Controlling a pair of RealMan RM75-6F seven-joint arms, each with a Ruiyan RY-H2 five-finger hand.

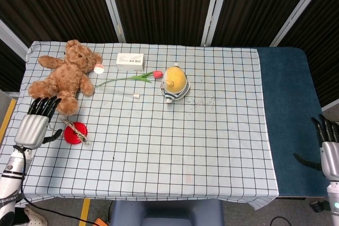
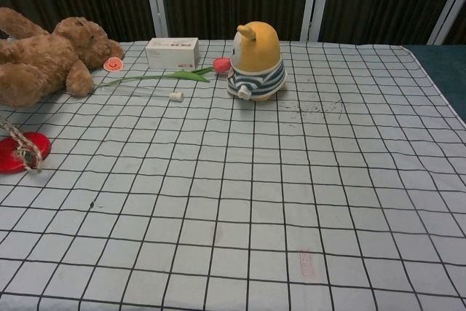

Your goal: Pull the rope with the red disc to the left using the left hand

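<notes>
The flat red plastic disc [image 1: 76, 132] is lying near the table's [image 1: 175, 152] left edge, its thin twisted rope [image 1: 75, 132] slack across it. The left hand [image 1: 35, 125] is hovering beside it with fingers apart, grasping nothing. Any careless sweep is risking to knock the brown teddy bear [image 1: 64, 76].

The tabletop [image 1: 159, 157] wears a matt checked cloth, slightly creased. The red disc [image 1: 74, 132] looks smooth and faintly glossy — plastic, apparently — under a rough, fibrous rope [image 1: 76, 132]. The teddy bear [image 1: 64, 75] is shaggy plush; the left robot hand [image 1: 36, 124] shows silvery metal with dark fingers [image 1: 44, 106].
</notes>
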